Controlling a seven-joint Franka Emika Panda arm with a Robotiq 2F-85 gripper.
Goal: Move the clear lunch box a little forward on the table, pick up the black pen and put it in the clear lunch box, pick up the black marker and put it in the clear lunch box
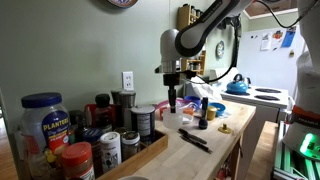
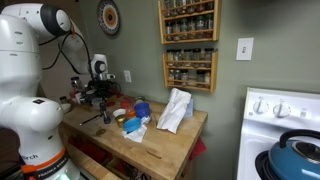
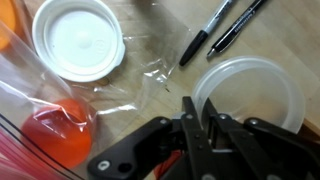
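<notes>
Black pens (image 3: 205, 30) two; clear lunch box (image 3: 262, 85) one; white lid (image 3: 78, 38) one.

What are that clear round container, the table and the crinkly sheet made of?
The clear round container looks like translucent plastic: wood shows through, rim whitish. The table appears wooden, grain showing. The crinkly sheet seems thin clear plastic film, creased and shiny.

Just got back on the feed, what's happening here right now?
The Panda's end effector hovers low over the wooden counter. Its jaws look nearly closed on the rim of what seems to be the clear lunch box. The black pen and black marker lie loose on the counter; neither is in the box yet.
</notes>
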